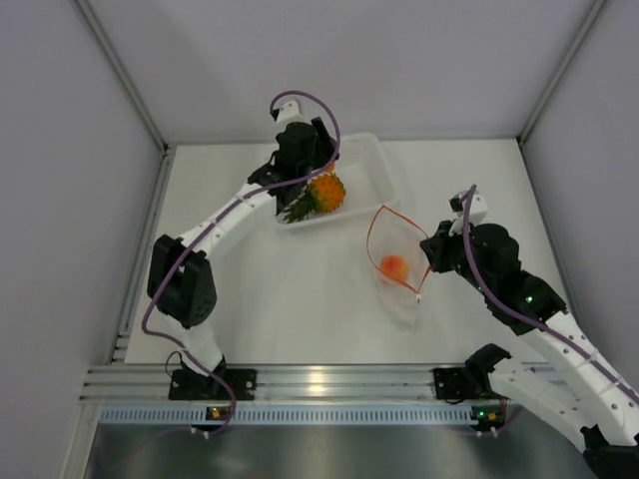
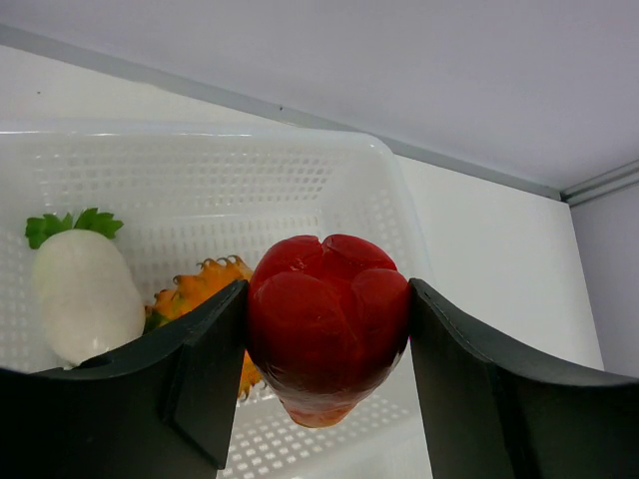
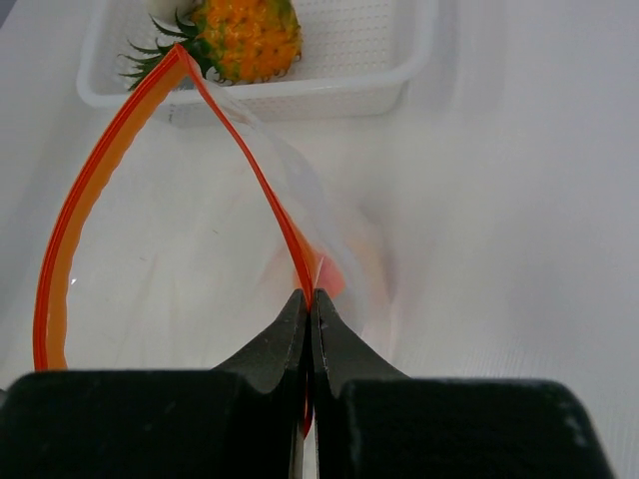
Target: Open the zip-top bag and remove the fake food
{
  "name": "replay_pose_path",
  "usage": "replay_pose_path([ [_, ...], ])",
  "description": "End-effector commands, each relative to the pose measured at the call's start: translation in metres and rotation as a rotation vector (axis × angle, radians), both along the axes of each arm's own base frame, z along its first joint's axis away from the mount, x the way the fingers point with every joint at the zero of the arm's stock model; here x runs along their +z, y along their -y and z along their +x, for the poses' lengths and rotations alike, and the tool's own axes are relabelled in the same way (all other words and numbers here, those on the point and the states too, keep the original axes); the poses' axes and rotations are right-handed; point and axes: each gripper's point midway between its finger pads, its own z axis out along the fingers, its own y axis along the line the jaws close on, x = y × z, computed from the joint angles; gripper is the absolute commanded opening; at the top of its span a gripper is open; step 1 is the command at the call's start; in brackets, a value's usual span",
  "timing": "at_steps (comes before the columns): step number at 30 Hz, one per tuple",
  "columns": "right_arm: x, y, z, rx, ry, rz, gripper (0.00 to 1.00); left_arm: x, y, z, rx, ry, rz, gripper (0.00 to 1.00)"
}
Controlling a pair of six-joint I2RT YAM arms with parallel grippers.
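My left gripper [image 1: 300, 168] hangs over the clear tray [image 1: 377, 165] and is shut on the small red fruit [image 2: 329, 319]. The orange pineapple [image 1: 321, 193] and the white round vegetable [image 2: 85, 294] lie in the tray below it; the pineapple also shows in the left wrist view [image 2: 200, 284] and the right wrist view [image 3: 245, 35]. The zip-top bag [image 1: 401, 289] lies open on the table, its red-orange zip strip [image 3: 90, 200] held up in a loop. My right gripper [image 3: 311, 299] is shut on that strip at the bag's right side. The peach-coloured fruit [image 1: 393, 265] is inside the bag.
The tray [image 3: 389, 80] stands at the back middle of the white table, just left of the bag's mouth. Grey walls close in the table at the back and both sides. A metal rail runs along the near edge.
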Motion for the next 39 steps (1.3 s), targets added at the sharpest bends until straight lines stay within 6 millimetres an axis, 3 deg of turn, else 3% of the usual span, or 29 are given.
replay_pose_path([
  [1,0.005,0.002,-0.006,0.016,0.012,-0.013,0.0,0.008,0.007,0.039,-0.04,0.012,-0.095,0.0],
  [2,0.004,0.002,-0.008,0.017,0.007,-0.016,0.0,0.006,0.013,0.044,-0.064,0.003,-0.116,0.02],
  [3,0.004,0.003,-0.008,0.018,0.008,-0.016,0.0,-0.015,0.021,0.056,-0.123,-0.039,-0.128,0.02],
  [4,0.005,0.003,-0.009,0.018,0.011,-0.012,0.0,-0.003,0.026,0.065,-0.15,-0.017,-0.15,0.05],
  [5,0.004,0.004,-0.01,0.019,0.012,-0.013,0.0,-0.005,0.026,0.073,-0.161,-0.024,-0.17,0.07],
  [6,0.003,0.004,-0.01,0.017,0.009,-0.014,0.0,-0.024,0.031,0.081,-0.18,-0.055,-0.172,0.1],
  [8,0.005,0.006,-0.012,0.014,0.016,-0.01,0.0,-0.021,0.034,0.089,-0.19,-0.047,-0.178,0.17],
  [9,0.006,0.006,-0.012,0.015,0.016,-0.01,0.0,-0.035,0.036,0.094,-0.189,-0.068,-0.167,0.2],
  [11,0.006,0.006,-0.014,0.017,0.015,-0.01,0.0,-0.031,0.046,0.096,-0.253,-0.061,-0.18,0.29],
  [12,0.009,0.006,-0.014,0.02,0.022,-0.005,0.0,-0.043,0.052,0.1,-0.287,-0.076,-0.18,0.34],
  [16,0.014,0.004,-0.015,0.029,0.033,0.009,0.0,-0.053,0.065,0.102,-0.405,-0.121,-0.203,0.72],
  [18,0.015,0.004,-0.015,0.028,0.035,0.012,0.0,-0.051,0.066,0.098,-0.43,-0.12,-0.2,0.75],
  [19,0.015,0.003,-0.014,0.029,0.035,0.015,0.0,-0.048,0.067,0.097,-0.439,-0.114,-0.2,0.92],
  [20,0.017,0.002,-0.014,0.034,0.039,0.017,0.0,-0.045,0.068,0.094,-0.454,-0.113,-0.2,0.98],
  [26,0.029,-0.002,-0.01,0.041,0.059,0.041,0.0,0.004,0.063,0.081,-0.494,-0.039,-0.215,0.98],
  [27,0.03,-0.004,-0.009,0.042,0.059,0.041,0.0,0.029,0.061,0.071,-0.514,-0.001,-0.223,0.98],
  [28,0.031,-0.005,-0.008,0.046,0.061,0.046,0.0,0.034,0.061,0.065,-0.521,0.001,-0.223,0.98],
  [29,0.035,-0.007,-0.007,0.048,0.068,0.059,0.0,0.063,0.057,0.054,-0.528,0.048,-0.227,0.98],
  [32,0.041,-0.014,-0.006,0.063,0.069,0.094,0.0,0.08,0.053,0.032,-0.531,0.074,-0.208,0.98],
  [33,0.045,-0.016,-0.004,0.064,0.078,0.108,0.0,0.107,0.047,0.017,-0.53,0.122,-0.203,0.98],
  [34,0.047,-0.017,-0.003,0.061,0.08,0.119,0.0,0.114,0.043,0.011,-0.514,0.147,-0.177,0.98],
  [35,0.049,-0.018,-0.002,0.055,0.08,0.135,0.0,0.128,0.042,-0.009,-0.518,0.173,-0.168,0.98],
  [37,0.05,-0.018,0.002,0.037,0.078,0.144,0.0,0.139,0.038,-0.023,-0.48,0.211,-0.122,0.98],
  [39,0.05,-0.019,0.006,0.016,0.067,0.156,0.0,0.154,0.042,-0.052,-0.491,0.244,-0.111,0.98],
])
